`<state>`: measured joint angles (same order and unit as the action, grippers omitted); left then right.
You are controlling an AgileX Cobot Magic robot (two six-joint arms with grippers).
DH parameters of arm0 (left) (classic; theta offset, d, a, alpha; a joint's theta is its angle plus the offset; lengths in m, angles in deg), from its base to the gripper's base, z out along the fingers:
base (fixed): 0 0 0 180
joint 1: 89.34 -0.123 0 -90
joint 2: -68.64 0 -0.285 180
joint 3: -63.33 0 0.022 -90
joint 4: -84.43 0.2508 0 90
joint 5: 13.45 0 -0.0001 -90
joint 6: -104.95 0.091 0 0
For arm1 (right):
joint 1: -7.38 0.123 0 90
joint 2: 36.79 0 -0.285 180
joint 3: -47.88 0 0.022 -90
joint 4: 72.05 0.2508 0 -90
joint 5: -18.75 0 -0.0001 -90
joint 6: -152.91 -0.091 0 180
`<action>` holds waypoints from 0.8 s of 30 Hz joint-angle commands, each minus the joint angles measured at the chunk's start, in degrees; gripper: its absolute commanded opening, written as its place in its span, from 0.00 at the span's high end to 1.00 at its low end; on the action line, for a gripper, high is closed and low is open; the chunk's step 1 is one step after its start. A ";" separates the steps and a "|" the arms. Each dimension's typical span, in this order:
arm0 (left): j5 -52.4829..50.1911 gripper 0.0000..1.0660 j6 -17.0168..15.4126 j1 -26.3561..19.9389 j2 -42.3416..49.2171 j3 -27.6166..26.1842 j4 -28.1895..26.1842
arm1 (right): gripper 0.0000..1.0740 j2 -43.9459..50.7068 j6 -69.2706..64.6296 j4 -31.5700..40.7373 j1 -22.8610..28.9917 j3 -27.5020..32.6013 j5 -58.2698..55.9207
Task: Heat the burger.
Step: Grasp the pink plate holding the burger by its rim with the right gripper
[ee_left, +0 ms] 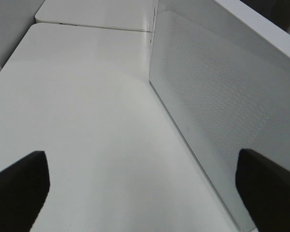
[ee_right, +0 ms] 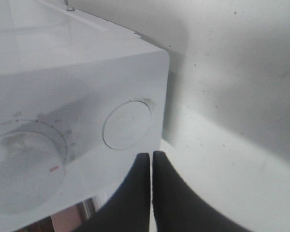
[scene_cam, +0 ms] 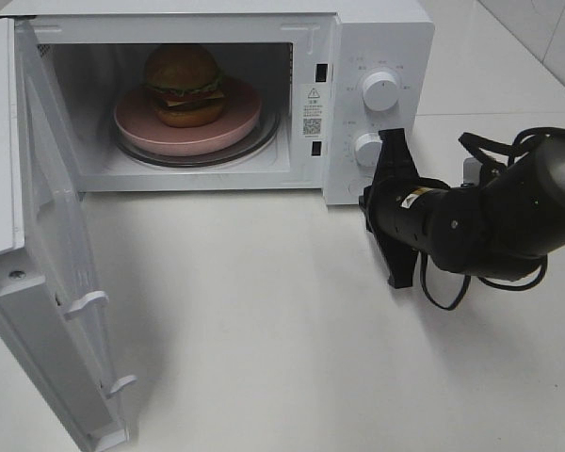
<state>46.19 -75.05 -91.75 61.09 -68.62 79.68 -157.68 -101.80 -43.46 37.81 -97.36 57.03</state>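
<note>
**Q:** Burger (scene_cam: 182,83): position?
**A:** Upright on the pink plate (scene_cam: 228,127) inside the microwave (scene_cam: 377,28), at 11 o'clock in the high view. The door (scene_cam: 47,245) is swung open toward 8 o'clock.
**Q:** Right gripper (ee_right: 151,157)?
**A:** Fingers pressed together, holding nothing, just beside the control panel (scene_cam: 353,104), at 3 o'clock from the cavity.
**Q:** Left gripper (ee_left: 142,193)?
**A:** Jaws spread wide and empty, above the table (ee_left: 87,121), beside a perforated white panel (ee_left: 217,106).

Burger (scene_cam: 183,85) (upright) inside microwave (scene_cam: 381,47)
</note>
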 commanded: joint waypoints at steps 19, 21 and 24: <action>-0.40 0.06 0.00 -0.23 1.15 0.23 -0.29 | 0.99 18.28 34.78 -13.52 -0.34 4.47 -28.93; -0.40 0.06 0.00 -0.23 1.15 0.23 -0.29 | 0.98 19.42 40.05 -13.52 -0.34 4.47 -32.14; -0.40 0.06 0.00 -0.23 1.15 0.23 -0.29 | 0.97 21.43 47.33 -13.52 -0.34 4.47 -38.27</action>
<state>46.19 -75.05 -91.75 61.09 -68.62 79.68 -138.37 -62.15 -56.41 37.81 -92.71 24.31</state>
